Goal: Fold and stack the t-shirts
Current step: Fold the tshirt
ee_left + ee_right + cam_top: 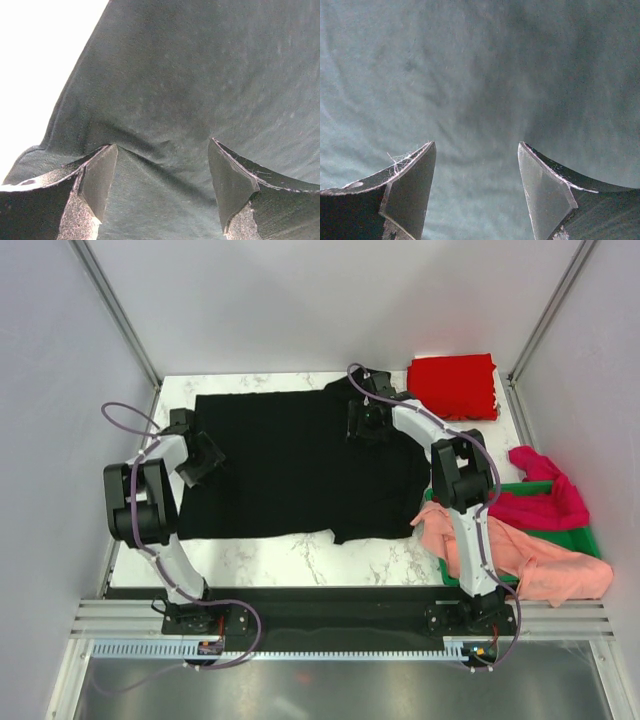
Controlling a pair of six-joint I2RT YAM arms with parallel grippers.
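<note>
The black t-shirt [300, 465] lies spread flat across the middle of the table. My left gripper [205, 458] is open over its left edge; in the left wrist view [162, 150] the fingertips press on the black cloth [190, 75] near its hem. My right gripper [368, 425] is open over the shirt's far right part, with only black cloth [480, 75] between the jaws [477, 150]. A folded bright red t-shirt [453, 385] lies at the far right corner. The salmon-pink t-shirt [530, 560] and the magenta t-shirt [545, 500] lie heaped at the right.
A green bin [580, 538] sits at the table's right edge under the pink and magenta shirts. White marble tabletop [280, 560] shows in front of the black shirt. Frame posts and grey walls enclose the table.
</note>
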